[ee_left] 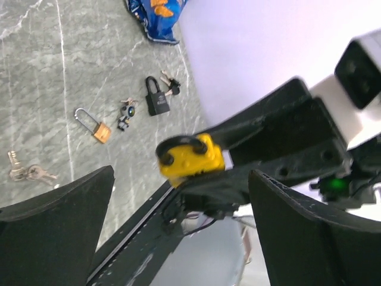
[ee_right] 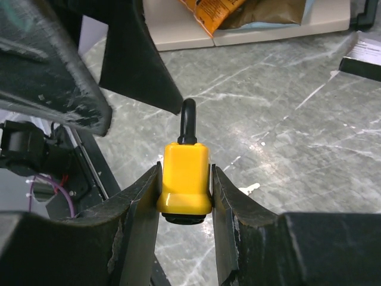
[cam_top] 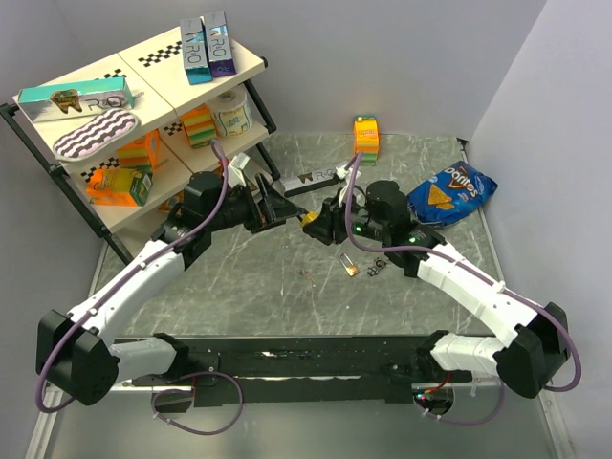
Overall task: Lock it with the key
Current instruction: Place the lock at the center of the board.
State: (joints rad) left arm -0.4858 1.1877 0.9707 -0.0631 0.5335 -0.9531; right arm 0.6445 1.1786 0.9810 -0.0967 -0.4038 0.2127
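Observation:
The lock (ee_right: 186,179), a yellow block with a dark curved shackle, is held off the table with my right gripper (ee_right: 186,168) shut on its two sides, shackle pointing away. In the top view the lock (cam_top: 311,219) hangs between the two arms at mid-table. My left gripper (ee_left: 181,174) faces it with jaws wide open and nothing between them; one of its fingers (ee_right: 140,59) ends just short of the shackle. The key (ee_left: 25,173), a small bunch, lies flat on the table below and apart from both grippers.
On the table lie a brass padlock with a long silver shackle (ee_left: 98,128), a black padlock with keys (ee_left: 157,98) and a small dark piece (ee_left: 125,116). A chip bag (cam_top: 449,191) is at the right, a carton (cam_top: 365,134) at the back, a stocked shelf (cam_top: 134,115) at the left.

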